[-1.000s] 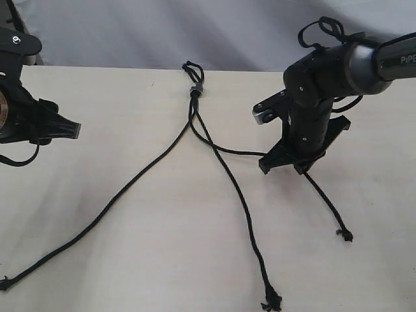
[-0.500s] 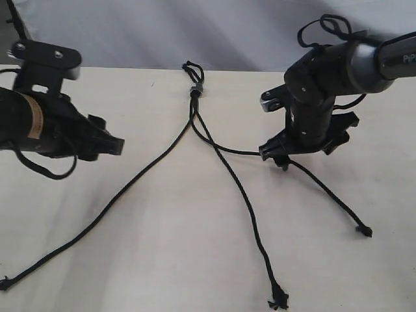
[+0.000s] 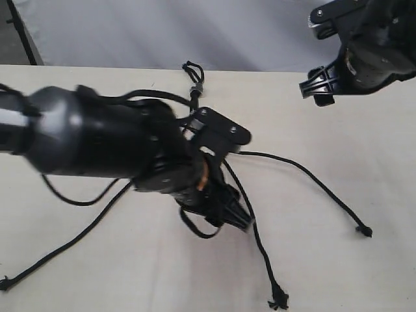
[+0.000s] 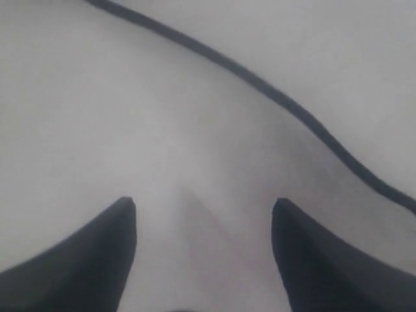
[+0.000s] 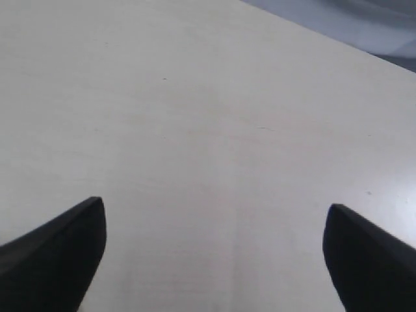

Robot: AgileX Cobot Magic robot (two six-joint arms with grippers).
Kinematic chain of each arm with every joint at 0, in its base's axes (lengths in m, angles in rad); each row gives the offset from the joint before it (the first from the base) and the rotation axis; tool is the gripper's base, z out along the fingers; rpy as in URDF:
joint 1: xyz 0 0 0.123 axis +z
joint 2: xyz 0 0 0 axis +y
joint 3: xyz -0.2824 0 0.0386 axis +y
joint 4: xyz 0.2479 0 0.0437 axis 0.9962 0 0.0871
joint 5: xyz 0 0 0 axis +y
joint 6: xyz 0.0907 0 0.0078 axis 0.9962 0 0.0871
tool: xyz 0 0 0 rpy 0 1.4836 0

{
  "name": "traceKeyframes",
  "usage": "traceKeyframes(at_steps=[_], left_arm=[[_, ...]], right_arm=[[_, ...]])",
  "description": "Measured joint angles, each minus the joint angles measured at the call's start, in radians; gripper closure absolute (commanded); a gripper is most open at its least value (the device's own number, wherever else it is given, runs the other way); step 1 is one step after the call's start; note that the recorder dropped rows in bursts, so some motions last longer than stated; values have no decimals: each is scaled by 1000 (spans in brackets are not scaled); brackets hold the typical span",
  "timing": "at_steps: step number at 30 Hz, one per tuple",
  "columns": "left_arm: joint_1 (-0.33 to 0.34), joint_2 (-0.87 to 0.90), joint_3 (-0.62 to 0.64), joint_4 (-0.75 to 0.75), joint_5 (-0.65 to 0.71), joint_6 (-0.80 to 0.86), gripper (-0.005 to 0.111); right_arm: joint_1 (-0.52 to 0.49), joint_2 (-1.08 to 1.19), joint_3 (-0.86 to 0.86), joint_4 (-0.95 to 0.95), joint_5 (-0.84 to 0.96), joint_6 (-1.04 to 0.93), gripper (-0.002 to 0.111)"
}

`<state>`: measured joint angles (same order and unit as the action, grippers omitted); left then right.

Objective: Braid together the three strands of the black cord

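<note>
The left arm (image 3: 91, 140) is lying across the middle from the left, the left gripper (image 3: 229, 213) pointing down toward the near side with jaws standing partly open. The right gripper (image 3: 318, 84) is hovering at the far right, jaws spread wide.

A pale, cream-coloured table top (image 3: 377, 273) with faint wood grain fills most of the exterior frame. Above its far edge, across the top of the frame, stands a plain grey-white backdrop (image 3: 162, 32). In the upper left corner a thin black rod (image 3: 21, 36) slants down toward the table's edge. The right wrist view shows a tiny dark speck (image 5: 164, 79) on the table.
</note>
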<state>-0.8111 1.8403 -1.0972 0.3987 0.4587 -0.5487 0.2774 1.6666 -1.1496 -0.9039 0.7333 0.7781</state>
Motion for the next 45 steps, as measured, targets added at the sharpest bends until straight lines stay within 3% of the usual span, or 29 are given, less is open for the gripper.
traceKeyframes(at_steps=[6, 12, 16, 17, 20, 28, 36, 39, 41, 45], left_arm=[[-46, 245, -358, -147, 275, 40, 48], [-46, 389, -562, -263, 319, 117, 48], [-46, 411, -576, -269, 374, 132, 52], [-46, 411, -579, -269, 392, 144, 60], [-46, 411, -579, -317, 429, 218, 107], [-46, 395, -543, -355, 488, 341, 105], [-46, 343, -521, -275, 633, 347, 105], [-46, 273, -521, -181, 701, 340, 105], [-46, 236, -521, -97, 745, 315, 105], [-46, 184, -521, -31, 757, 293, 105]], right_arm=[[-74, -19, 141, -194, -76, 252, 24], [-209, -19, 152, -169, -242, 277, 24], [-211, -19, 152, -160, -306, 277, 24], [-211, -19, 152, -158, -318, 277, 24], [-211, -19, 158, -156, -322, 277, 24], [-211, -21, 158, -154, -332, 277, 24], [-211, -21, 158, -154, -344, 274, 24], [-211, -21, 158, -138, -359, 270, 24], [-211, -21, 158, -89, -384, 228, 24], [-168, -21, 158, 168, -407, -87, 24]])
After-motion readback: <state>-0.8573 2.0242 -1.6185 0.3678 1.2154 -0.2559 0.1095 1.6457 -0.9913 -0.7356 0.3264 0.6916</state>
